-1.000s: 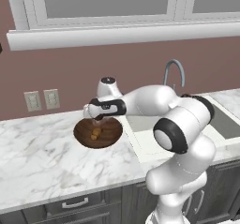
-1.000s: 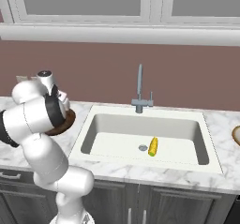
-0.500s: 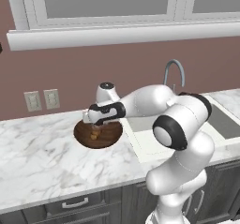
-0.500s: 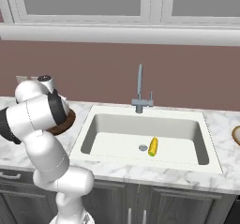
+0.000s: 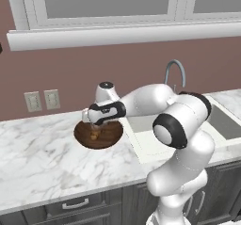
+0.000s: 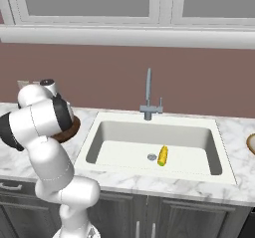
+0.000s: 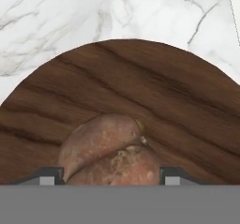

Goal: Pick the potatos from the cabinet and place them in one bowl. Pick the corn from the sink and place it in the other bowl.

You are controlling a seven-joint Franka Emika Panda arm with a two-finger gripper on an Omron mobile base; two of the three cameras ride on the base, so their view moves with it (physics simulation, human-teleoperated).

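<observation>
The dark brown wooden bowl (image 5: 111, 136) sits on the marble counter left of the sink (image 6: 119, 150). My gripper (image 5: 95, 126) hangs low inside it. In the hand view one brown potato lies in the bowl (image 7: 140, 78): it fills the gap between my fingertips (image 7: 50, 175), so my gripper (image 7: 111, 175) is shut on it. The yellow corn (image 6: 163, 155) lies in the white basin beside the drain. The tan-rimmed bowl (image 6: 251, 143) peeks in at the right edge of the counter.
A grey gooseneck faucet (image 6: 148, 95) stands behind the sink. Two wall outlets (image 5: 42, 100) are on the brown wall left of the dark bowl. Grey drawers (image 5: 75, 204) run under the counter, and a white window sill (image 5: 117, 35) runs above.
My gripper has gone down from just above the dark bowl into it. The corn has not moved.
</observation>
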